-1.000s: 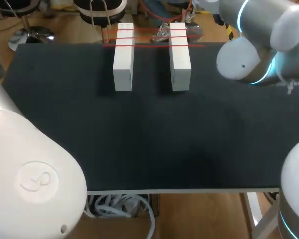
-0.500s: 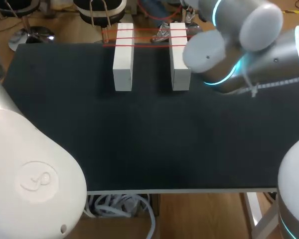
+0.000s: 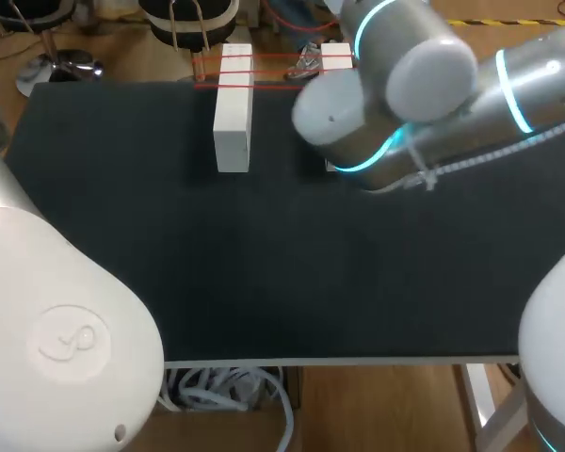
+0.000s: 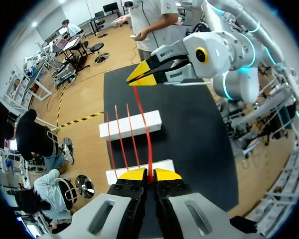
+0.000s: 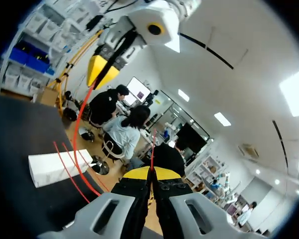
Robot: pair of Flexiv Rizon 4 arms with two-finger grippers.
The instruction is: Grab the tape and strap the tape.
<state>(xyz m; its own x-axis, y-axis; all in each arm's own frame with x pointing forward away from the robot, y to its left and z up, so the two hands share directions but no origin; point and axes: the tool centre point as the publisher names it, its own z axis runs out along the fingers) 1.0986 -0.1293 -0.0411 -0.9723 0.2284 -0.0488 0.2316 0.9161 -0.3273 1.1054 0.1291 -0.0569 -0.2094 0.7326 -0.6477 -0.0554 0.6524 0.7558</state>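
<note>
L gripper (image 4: 149,175) clamped shut on red tape (image 4: 143,124). R gripper (image 4: 139,78) pinches the other end, fingers closed on it too. Tape runs taut btwn them above both white blocks (image 4: 132,124), long axis crosswise to the blocks, parallel to 3 laid strands (image 4: 119,134). Head view: R arm (image 3: 386,94) reaches past mid and hides most of R-side block (image 3: 336,56); L-side block (image 3: 233,118) in full view. Laid strands sit at the blocks' far ends, by far edge of table (image 3: 169,264); near ends bare. Next, prob: lower tape beside those, both arms together.
</note>
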